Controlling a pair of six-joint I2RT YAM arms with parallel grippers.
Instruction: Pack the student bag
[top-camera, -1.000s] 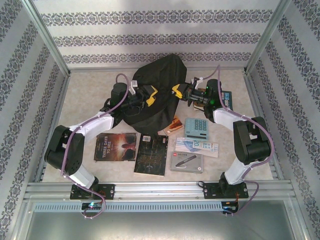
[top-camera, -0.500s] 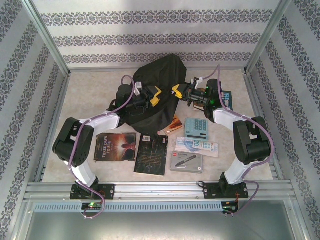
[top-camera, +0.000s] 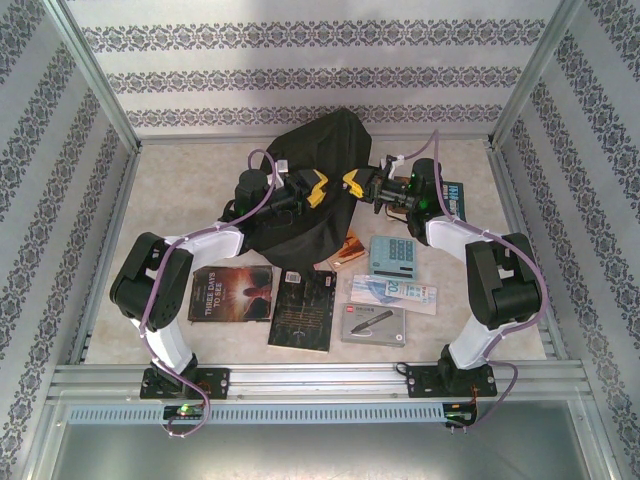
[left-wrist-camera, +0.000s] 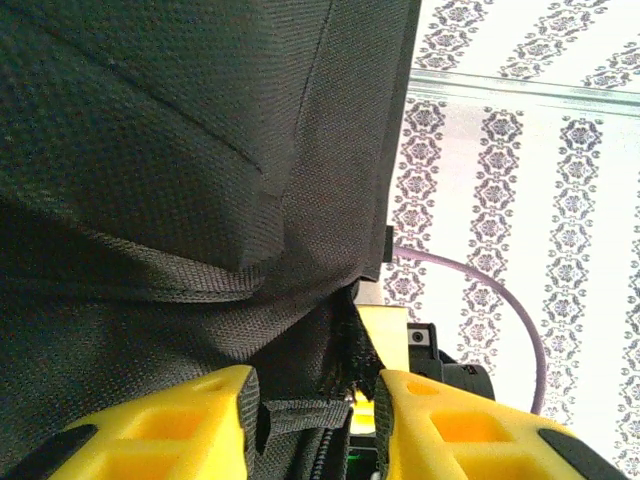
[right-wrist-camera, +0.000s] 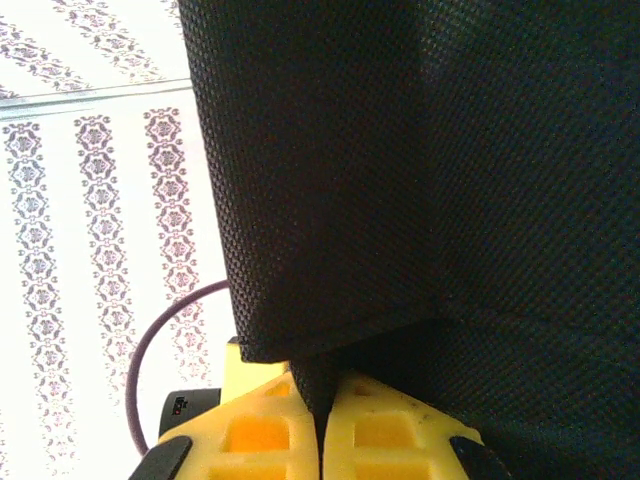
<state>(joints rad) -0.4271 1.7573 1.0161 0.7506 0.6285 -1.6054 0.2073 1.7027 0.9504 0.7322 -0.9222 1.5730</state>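
student bag (top-camera: 312, 160): black all over, coarse woven texture up close; left gripper (top-camera: 318, 188) and right gripper (top-camera: 352, 182): yellow fingers on black bodies; arms (top-camera: 150, 285): black and white segments; cables (left-wrist-camera: 505, 300): purple; table (top-camera: 180, 190): beige, faint marbling; walls (top-camera: 300, 60): white with bands of grey-purple damask motifs; book (top-camera: 232, 294): dark cover, reddish glow, pale title; second book (top-camera: 303, 309): black; calculator (top-camera: 392, 256): pale blue-grey; box (top-camera: 372, 323): grey, small red mark

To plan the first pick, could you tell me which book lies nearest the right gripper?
The small orange book beside the student bag, close to the right gripper; the reddish-covered book and the black book lie clearly farther away.
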